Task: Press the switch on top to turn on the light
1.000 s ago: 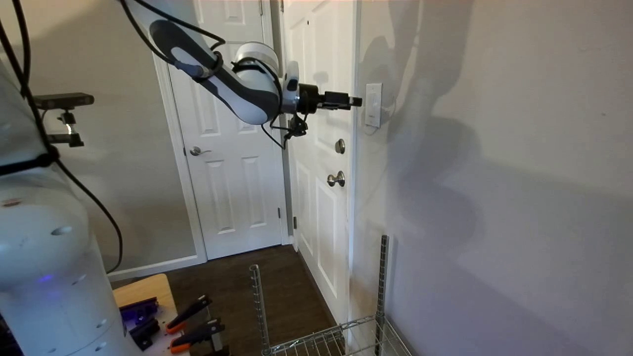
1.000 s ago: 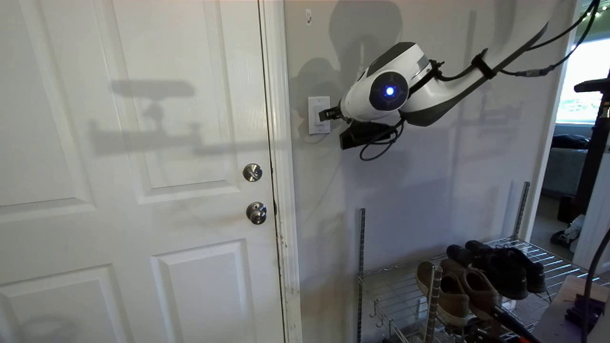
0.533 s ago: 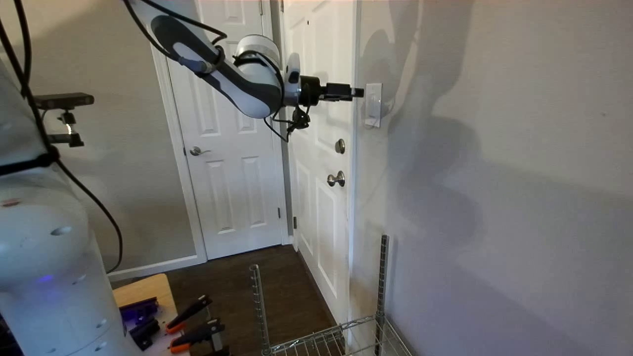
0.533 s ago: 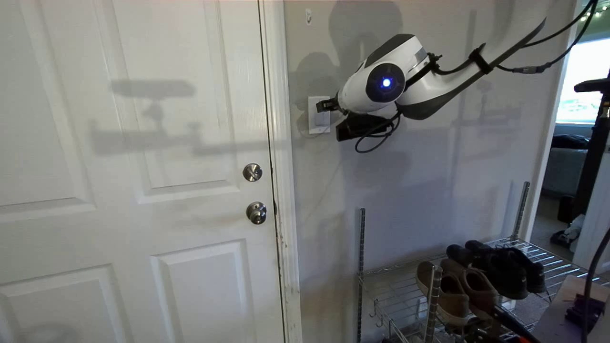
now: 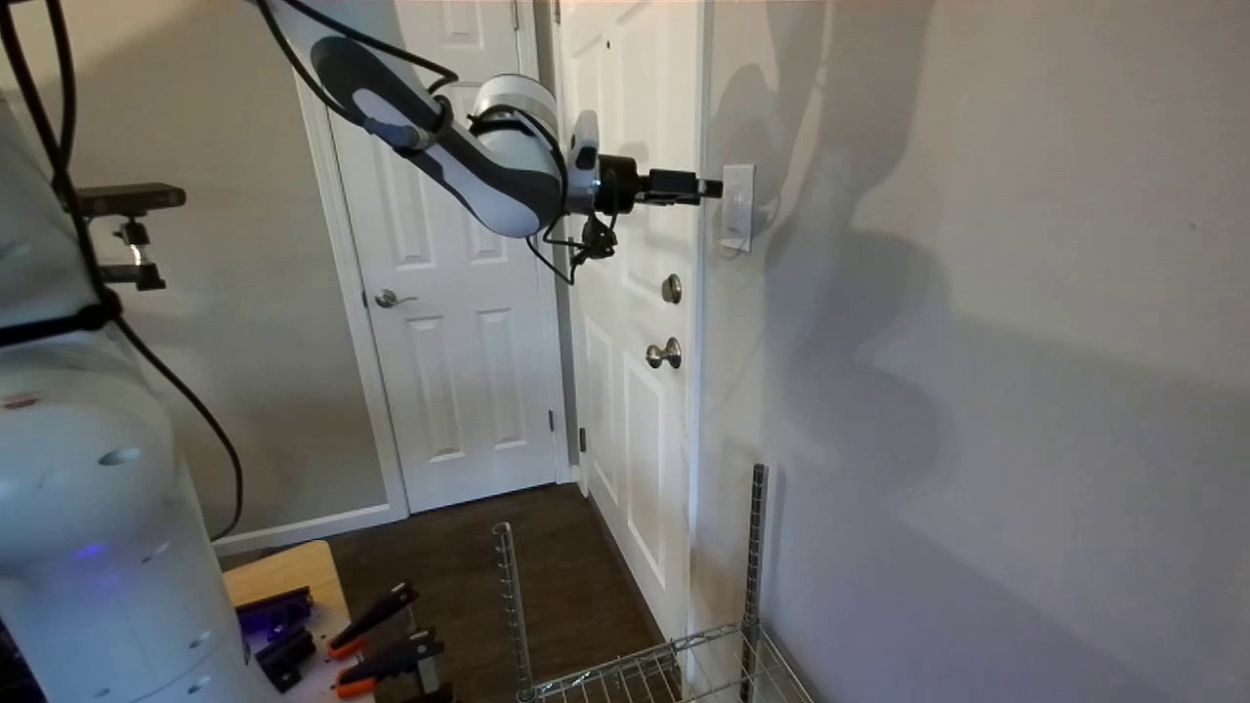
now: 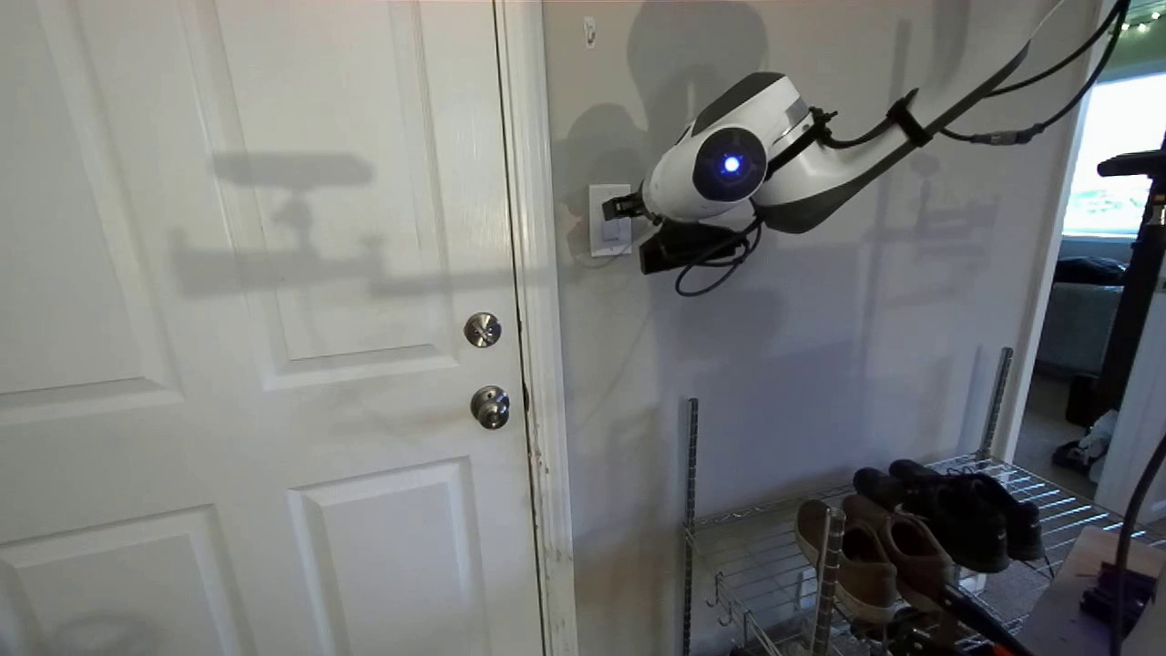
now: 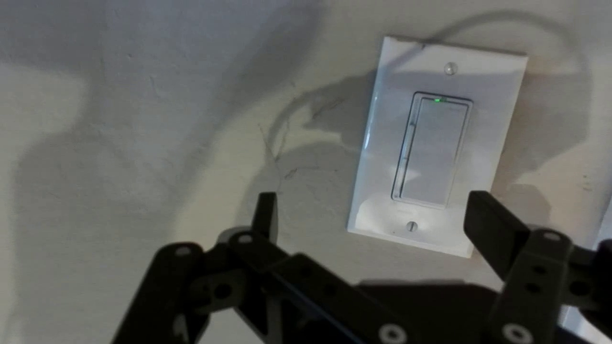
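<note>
- Nearest, in the wrist view: black tool (image 7: 375,217), matt and hard-edged, with blocky fingers (image 7: 497,234) spread wide apart and pale round bolt heads (image 7: 518,333).
- Just beyond the tips: white switch (image 7: 433,145), a smooth, glossy, flat plate, taller than wide, with a slim paddle (image 7: 432,150), a screw (image 7: 451,69) above and another below, and a tiny green light (image 7: 438,100) at the paddle's top.
- Place of the switch in that view: leaning a little, mostly above the fingertips and largely between them sideways, a lower corner just beside the finger on the view's right.
- In both exterior views: tool just at the switch's upper half; contact hard to tell.
- Behind: pale painted wall (image 7: 143,157), faintly scratched, mottled with soft shadows.
- Beside that, in an exterior view: white panelled door (image 6: 383,228) with a round, shiny metal knob (image 6: 490,407), lower than the switch.
- Farther down the wall: rack (image 6: 765,547) of thin metal wire, carrying brown shoes (image 6: 914,547) and black shoes (image 6: 979,515).
- Farther off, in an exterior view: wooden table (image 5: 293,568) with orange-tipped clamps (image 5: 395,657) at the edge.
- Farthest: white far door (image 5: 439,376) with a curved metal lever (image 5: 393,299).
</note>
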You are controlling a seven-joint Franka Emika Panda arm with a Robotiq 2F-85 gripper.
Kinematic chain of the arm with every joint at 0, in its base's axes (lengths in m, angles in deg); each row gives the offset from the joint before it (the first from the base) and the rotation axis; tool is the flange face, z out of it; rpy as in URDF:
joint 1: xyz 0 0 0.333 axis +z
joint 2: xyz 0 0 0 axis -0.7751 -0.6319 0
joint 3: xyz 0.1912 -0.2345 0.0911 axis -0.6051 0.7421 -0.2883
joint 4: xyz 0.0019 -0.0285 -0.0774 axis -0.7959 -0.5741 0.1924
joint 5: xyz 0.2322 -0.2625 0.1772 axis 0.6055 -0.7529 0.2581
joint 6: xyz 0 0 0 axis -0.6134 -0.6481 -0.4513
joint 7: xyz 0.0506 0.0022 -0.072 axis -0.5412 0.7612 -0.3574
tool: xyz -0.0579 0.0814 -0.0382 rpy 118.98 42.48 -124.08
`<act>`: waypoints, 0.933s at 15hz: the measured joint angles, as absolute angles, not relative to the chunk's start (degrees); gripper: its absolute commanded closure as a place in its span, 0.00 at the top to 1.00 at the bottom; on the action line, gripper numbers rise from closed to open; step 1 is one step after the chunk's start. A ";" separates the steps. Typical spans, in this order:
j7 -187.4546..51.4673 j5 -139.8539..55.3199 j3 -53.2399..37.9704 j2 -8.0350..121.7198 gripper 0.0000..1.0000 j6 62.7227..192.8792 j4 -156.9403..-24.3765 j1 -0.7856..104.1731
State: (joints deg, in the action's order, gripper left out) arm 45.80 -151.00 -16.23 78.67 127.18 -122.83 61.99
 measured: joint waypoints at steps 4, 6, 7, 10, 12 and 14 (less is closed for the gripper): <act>45.79 -151.00 -16.22 77.52 1.00 127.19 -121.15 61.50; 45.73 -151.00 -16.19 76.76 1.00 127.20 -119.92 61.15; 45.70 -151.00 -16.19 76.37 1.00 127.21 -119.32 60.96; 45.68 -151.00 -16.19 75.34 1.00 127.23 -117.91 60.59; 45.68 -151.00 -16.19 74.75 1.00 127.23 -117.15 60.54; 45.68 -151.00 -16.19 74.21 1.00 127.23 -116.64 60.42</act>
